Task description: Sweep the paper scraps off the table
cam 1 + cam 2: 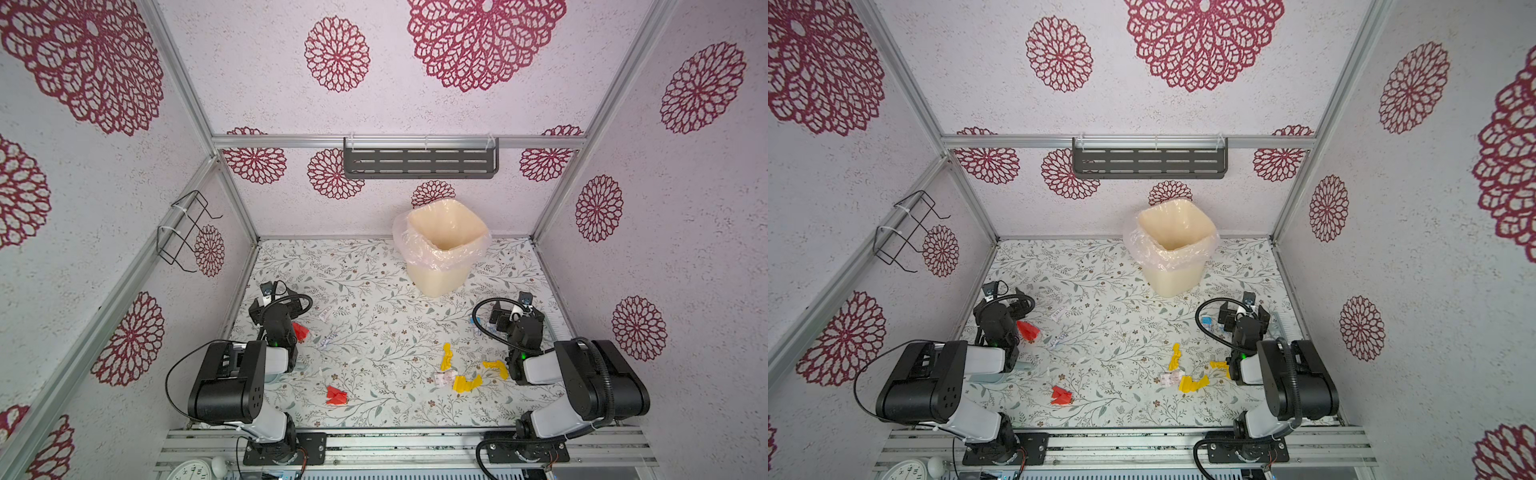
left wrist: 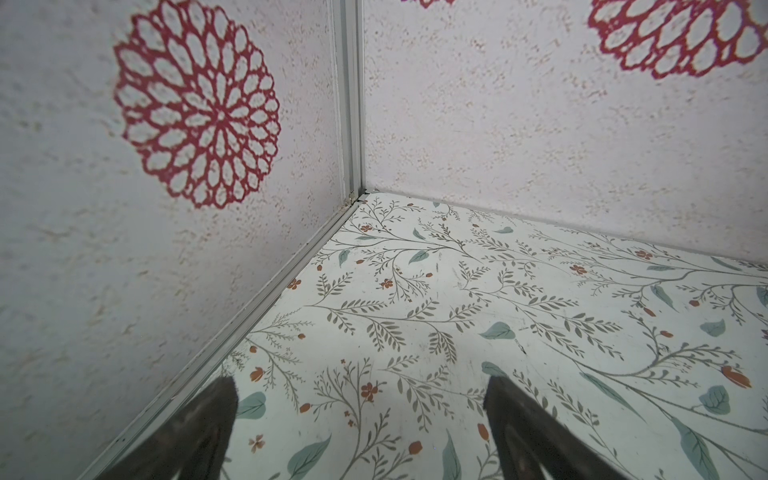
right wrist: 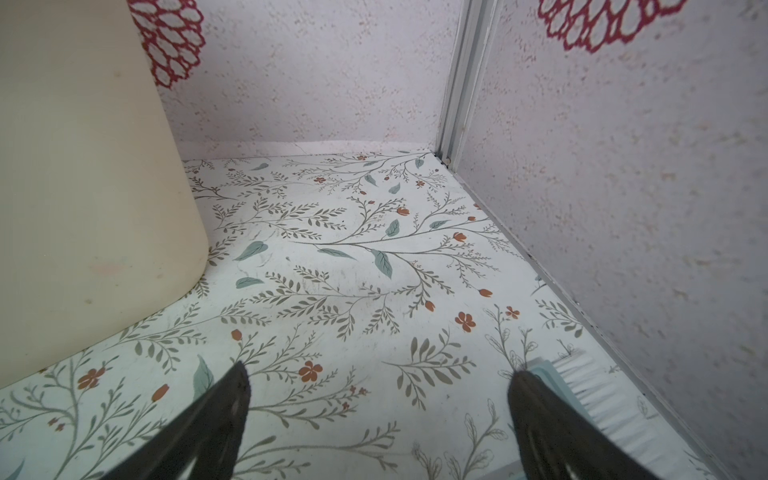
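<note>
Desk (image 1: 374, 299): flat, white, leafy-twig print. Paper scraps (image 1: 466, 383): crumpled and wrinkly. Yellow cluster at 5 o'clock on desk, red wads at 7 and 9.

Yellow lies near, 7 o'clock from right gripper (image 3: 380, 374). One red wad sits 5 o'clock from left gripper (image 2: 361, 386).

Both spread wide, holding nothing. Bristled brush (image 3: 590, 390) just beside the right one.

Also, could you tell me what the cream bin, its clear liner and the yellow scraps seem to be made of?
The cream square waste bin looks like matte moulded plastic: smooth, rounded walls. Its clear liner seems thin glossy plastic film, crinkled over the rim. The bright yellow scraps look like matte paper, creased with ragged edges.
</note>
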`<state>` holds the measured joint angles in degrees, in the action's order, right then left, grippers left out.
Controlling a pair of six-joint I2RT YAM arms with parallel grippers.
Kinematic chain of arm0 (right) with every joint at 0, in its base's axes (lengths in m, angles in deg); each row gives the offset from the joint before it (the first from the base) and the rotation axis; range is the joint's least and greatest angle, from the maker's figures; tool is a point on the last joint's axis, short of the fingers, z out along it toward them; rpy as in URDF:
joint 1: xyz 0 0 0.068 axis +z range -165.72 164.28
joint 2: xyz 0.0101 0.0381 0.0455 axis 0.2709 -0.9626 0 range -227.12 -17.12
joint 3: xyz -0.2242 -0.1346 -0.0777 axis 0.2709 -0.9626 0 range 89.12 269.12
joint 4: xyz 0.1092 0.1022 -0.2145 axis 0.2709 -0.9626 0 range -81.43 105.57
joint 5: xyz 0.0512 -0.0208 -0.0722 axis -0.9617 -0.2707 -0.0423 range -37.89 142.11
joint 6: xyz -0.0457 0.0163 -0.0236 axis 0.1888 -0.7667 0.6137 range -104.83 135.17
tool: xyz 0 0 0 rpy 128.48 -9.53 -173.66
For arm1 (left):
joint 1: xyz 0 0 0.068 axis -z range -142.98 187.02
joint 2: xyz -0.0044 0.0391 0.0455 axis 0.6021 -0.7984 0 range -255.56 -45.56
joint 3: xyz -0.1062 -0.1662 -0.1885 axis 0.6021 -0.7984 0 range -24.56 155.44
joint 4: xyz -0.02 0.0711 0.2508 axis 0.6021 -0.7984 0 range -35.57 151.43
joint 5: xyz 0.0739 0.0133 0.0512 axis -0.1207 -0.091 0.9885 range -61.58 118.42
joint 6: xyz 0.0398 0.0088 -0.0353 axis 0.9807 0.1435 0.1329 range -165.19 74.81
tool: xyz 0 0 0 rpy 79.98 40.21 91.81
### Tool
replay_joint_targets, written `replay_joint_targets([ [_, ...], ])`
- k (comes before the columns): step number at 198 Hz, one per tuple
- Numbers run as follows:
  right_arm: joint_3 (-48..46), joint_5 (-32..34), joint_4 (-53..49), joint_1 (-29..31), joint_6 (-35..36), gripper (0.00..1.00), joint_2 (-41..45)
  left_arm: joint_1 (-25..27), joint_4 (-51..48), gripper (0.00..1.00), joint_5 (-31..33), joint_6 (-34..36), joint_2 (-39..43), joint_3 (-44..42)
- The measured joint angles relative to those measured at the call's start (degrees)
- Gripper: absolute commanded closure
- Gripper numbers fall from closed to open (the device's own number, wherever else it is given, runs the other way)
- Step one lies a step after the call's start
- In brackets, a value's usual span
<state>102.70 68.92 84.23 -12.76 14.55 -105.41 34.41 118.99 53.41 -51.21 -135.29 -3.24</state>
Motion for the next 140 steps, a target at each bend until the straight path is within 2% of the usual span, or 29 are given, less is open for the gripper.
replay_joint_targets([
  [76, 0.11, 0.09, -0.79, 0.0, 0.0, 0.01, 0.26, 0.15, 0.02, 0.03, 0.46, 0.02, 0.0, 0.0],
  [101, 5.11, 0.59, -13.57, 0.0, -0.09, 0.01, 4.39, 1.42, -2.12, 0.03, 2.21, 0.46, 2.27, -0.15],
  [119, 12.76, 1.09, -23.69, 0.0, -0.15, 0.01, 8.0, 2.84, -10.93, 0.03, 2.67, 1.11, 7.96, 2.08],
  [140, 21.18, 1.07, -32.3, 0.0, -0.55, 0.01, 11.34, 3.82, -22.58, 0.03, 2.56, 1.33, 12.98, 10.03],
])
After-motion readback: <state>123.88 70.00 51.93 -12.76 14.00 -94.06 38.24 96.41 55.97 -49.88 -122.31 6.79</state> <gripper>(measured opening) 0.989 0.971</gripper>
